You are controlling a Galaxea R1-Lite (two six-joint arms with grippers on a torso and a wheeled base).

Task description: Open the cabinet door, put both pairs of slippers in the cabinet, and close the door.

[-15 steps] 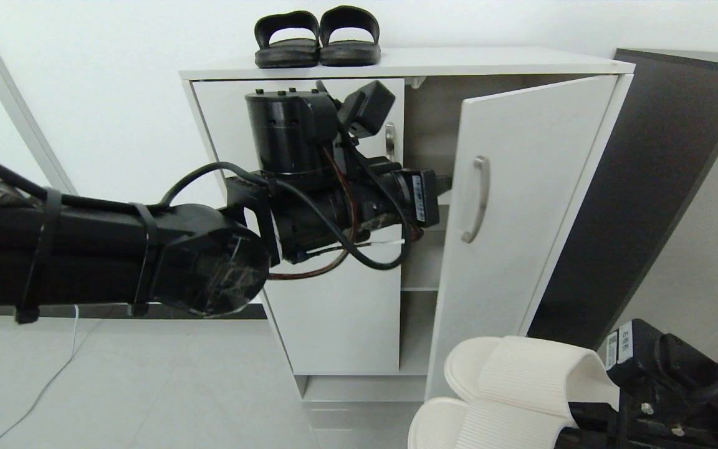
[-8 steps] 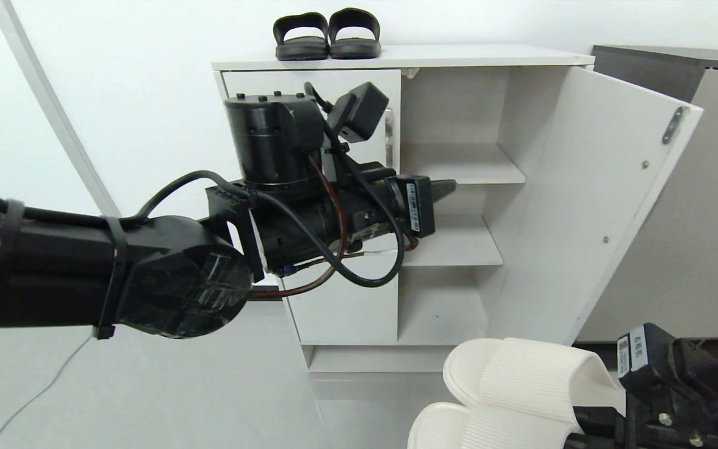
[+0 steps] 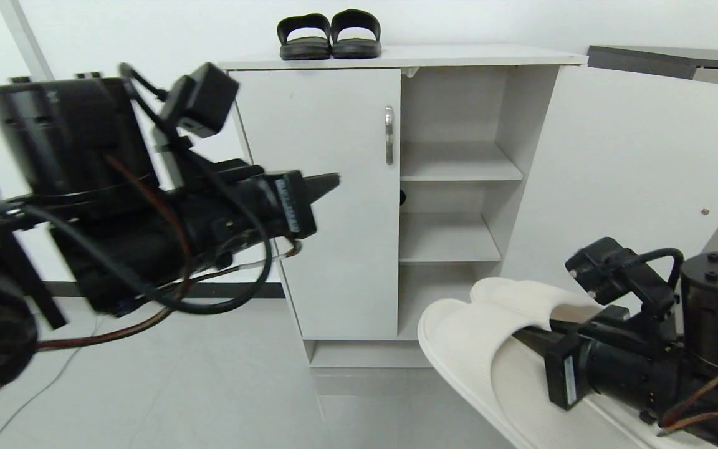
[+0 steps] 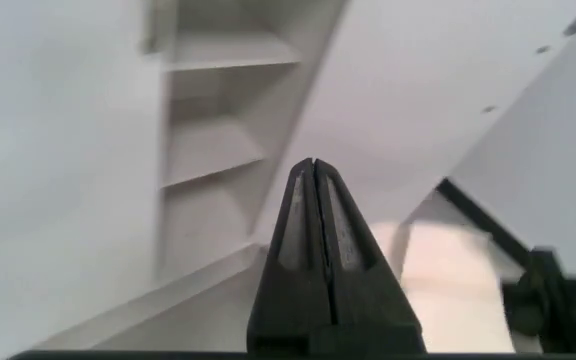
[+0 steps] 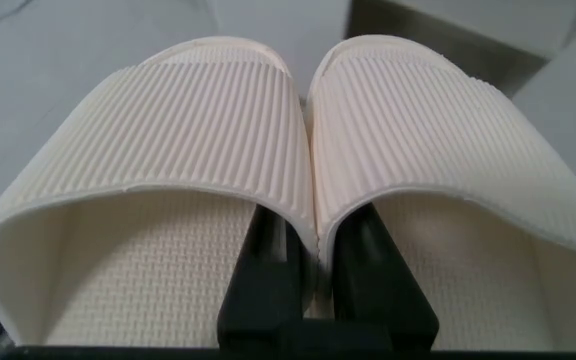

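- Step in hand: the door stage reads as done. The open door (image 3: 633, 174) stands wide at the right of the frame, and the cabinet (image 3: 396, 57) shows its interior at centre. I judge the current step to be loading the first pair.
- My right hand (image 5: 311, 250), at the lower right of the head view, is clamped on the white slippers (image 3: 459, 327). Its fingers pinch the two inner side walls together, with the toes pointing toward the cabinet. The pair hangs in the air before the opening, not yet inside.
- My left hand (image 3: 331, 183), left of centre, has its fingers pressed together with nothing between them. It hangs in front of the closed door (image 3: 328, 249), apart from it.
- The black slippers (image 3: 329, 36) sit side by side on the cabinet top, at upper centre.
- The next move calls for carrying the white pair forward and level into one bay, then releasing. The candidates are the upper shelf (image 3: 455, 169), the middle shelf (image 3: 449, 242) and the bottom compartment (image 3: 437, 305).
- Edges: the closed door's edge, with its handle (image 3: 389, 134), bounds the opening on the left. The cabinet's side wall and the open door bound it on the right. The pair appears to take up much of that width, so it should enter straight.
- Open room: it lies above the floor (image 3: 209, 386), between my two arms.
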